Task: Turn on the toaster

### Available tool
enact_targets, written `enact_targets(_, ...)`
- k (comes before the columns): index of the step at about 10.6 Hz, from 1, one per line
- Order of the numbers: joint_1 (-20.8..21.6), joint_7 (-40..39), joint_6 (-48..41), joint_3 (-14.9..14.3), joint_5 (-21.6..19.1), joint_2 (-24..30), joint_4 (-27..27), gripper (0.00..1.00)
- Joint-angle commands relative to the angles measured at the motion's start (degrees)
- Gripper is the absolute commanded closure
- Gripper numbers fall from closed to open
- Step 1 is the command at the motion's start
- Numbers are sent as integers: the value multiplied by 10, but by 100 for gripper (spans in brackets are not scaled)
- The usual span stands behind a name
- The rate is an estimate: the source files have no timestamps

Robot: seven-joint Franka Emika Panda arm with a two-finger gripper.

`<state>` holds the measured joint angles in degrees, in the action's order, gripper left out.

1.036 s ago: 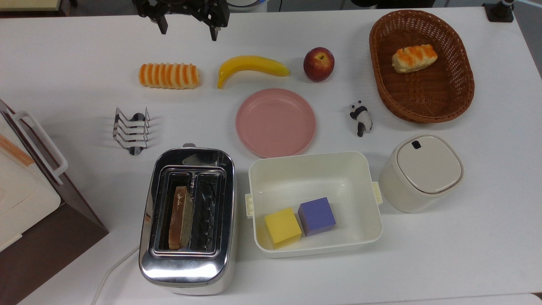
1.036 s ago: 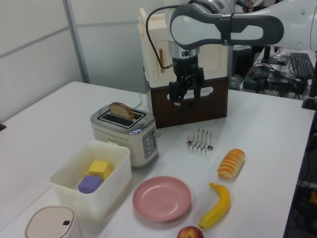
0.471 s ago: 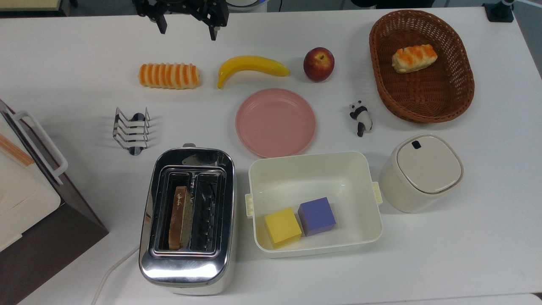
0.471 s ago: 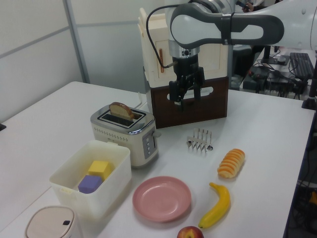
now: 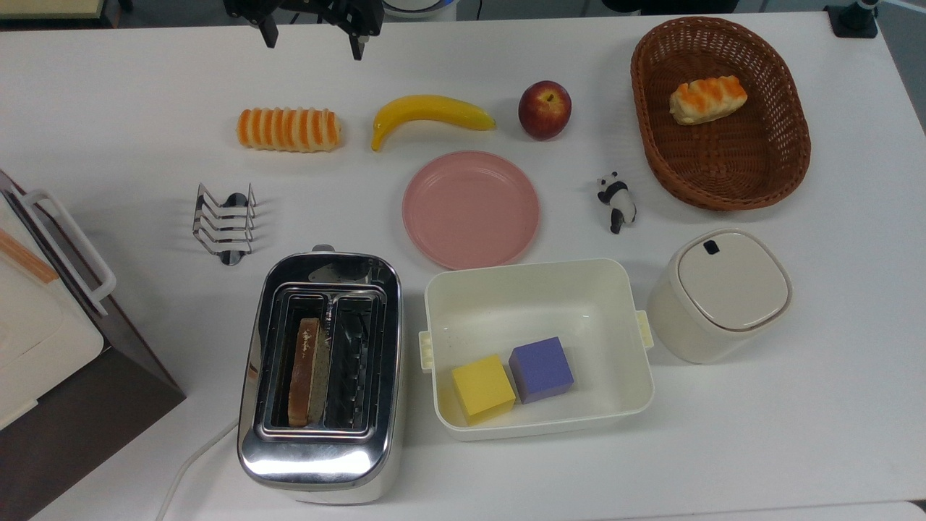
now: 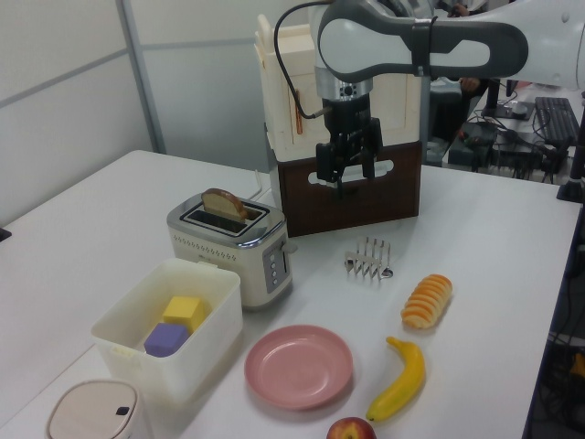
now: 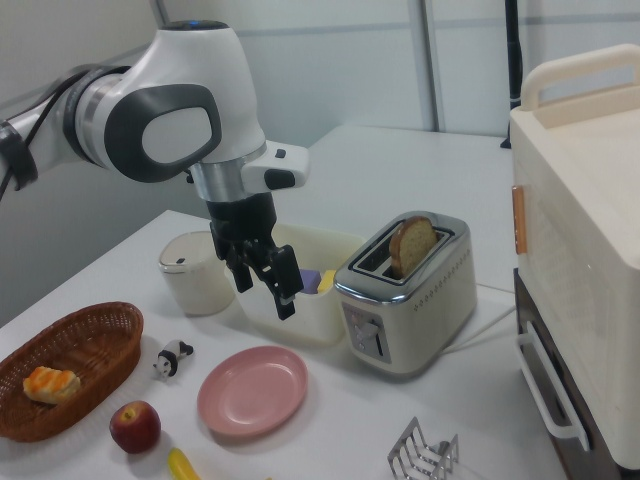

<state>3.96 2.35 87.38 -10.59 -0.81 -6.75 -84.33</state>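
The chrome two-slot toaster [image 5: 322,441] stands near the table's front edge in the top view, with a slice of bread [image 5: 307,369] upright in its left slot. Its small lever [image 6: 291,245] sticks out of the end facing the toast rack. In the right view the toaster [image 7: 420,300] shows its control panel end. My gripper [image 5: 313,42] is open and holds nothing. It hangs high over the table's far edge in the top view, well away from the toaster. In the left view the gripper [image 6: 345,176] is above and behind the rack; in the right view the gripper [image 7: 266,288] points down.
A wire toast rack [image 5: 224,221], striped roll [image 5: 289,129], banana [image 5: 430,113], apple [image 5: 544,109] and pink plate [image 5: 470,208] lie between gripper and toaster. A white bin [image 5: 539,286] with two blocks sits beside the toaster. A white-and-brown appliance [image 5: 43,333] is at the top view's left.
The gripper has risen and drawn back toward the top view's upper edge, staying open. Nothing on the table has moved.
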Motion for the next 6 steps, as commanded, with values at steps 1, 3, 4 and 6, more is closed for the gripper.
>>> enact_targets(1, 9, -5, -8, -5, 2, 7, -6, 0)
enact_targets(3, 10, -6, -8, -5, 2, 5, -9, 0)
enact_targets(4, 11, -5, -8, -3, 3, 2, -9, 0)
enact_targets(6, 11, -10, -8, -3, 5, -3, -9, 0)
